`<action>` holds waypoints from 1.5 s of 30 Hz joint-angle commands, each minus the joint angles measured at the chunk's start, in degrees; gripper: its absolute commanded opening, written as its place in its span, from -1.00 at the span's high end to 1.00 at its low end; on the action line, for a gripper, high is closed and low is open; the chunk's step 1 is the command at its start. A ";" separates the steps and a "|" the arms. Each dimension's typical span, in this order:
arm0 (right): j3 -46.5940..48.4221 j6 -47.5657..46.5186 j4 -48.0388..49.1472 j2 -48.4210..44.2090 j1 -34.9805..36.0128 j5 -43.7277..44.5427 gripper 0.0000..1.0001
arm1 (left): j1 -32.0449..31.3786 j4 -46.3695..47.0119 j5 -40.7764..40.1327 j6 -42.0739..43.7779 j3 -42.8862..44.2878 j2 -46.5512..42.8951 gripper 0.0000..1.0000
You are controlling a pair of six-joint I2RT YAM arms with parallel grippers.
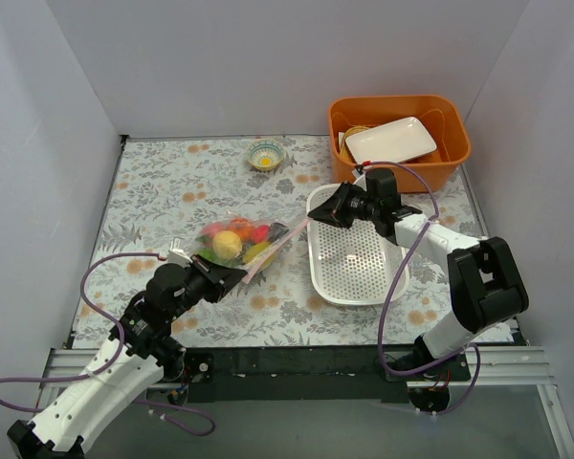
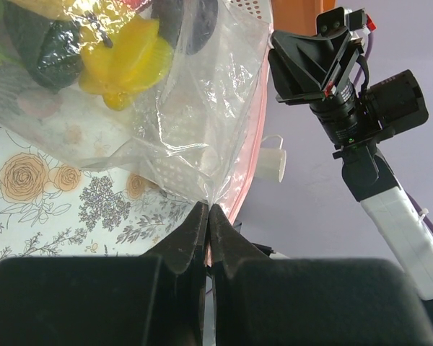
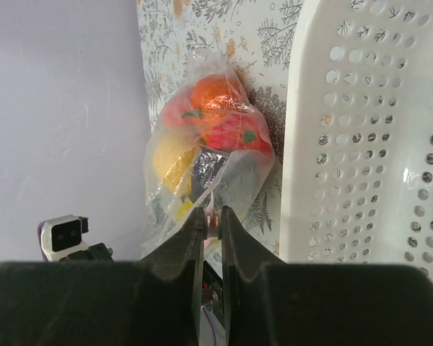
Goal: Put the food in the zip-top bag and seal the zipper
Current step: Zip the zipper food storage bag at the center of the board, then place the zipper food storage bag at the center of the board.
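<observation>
- Bag of food lies on the table, stretched between both grippers, beside the basket.
- Left gripper pinches one zipper end; right gripper pinches the other.

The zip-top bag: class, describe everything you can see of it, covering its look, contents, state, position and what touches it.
The zip-top bag is clear, crinkly plastic with a thin pink-red zipper along its mouth. Toy fruits show through it: orange, red, yellow and dark green. It sits over the floral cloth, left of the white perforated basket. The left pincer and right pincer each pinch one end of the mouth edge, stretching it between them. Whether the zipper is sealed cannot be told.
</observation>
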 commanded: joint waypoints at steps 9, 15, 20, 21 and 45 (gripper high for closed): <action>-0.17 -5.41 -2.36 -7.85 -1.87 6.55 -0.32 | 0.18 4.00 1.50 -1.98 -1.48 2.81 1.00; -3.16 -4.71 -4.65 -11.90 -1.69 7.35 -0.36 | 0.27 4.53 1.67 -2.25 -1.83 2.90 1.00; -3.33 -4.45 -6.76 -10.94 0.41 7.44 -0.36 | 0.27 5.06 2.02 -2.33 -2.09 2.90 1.00; -3.77 -4.10 -6.68 -10.85 0.77 7.44 -0.35 | 0.27 5.23 1.94 -2.42 -2.01 3.16 1.00; 3.16 -4.26 -5.62 -0.75 6.57 6.03 0.85 | 0.27 5.24 3.78 -1.02 -1.04 4.66 1.00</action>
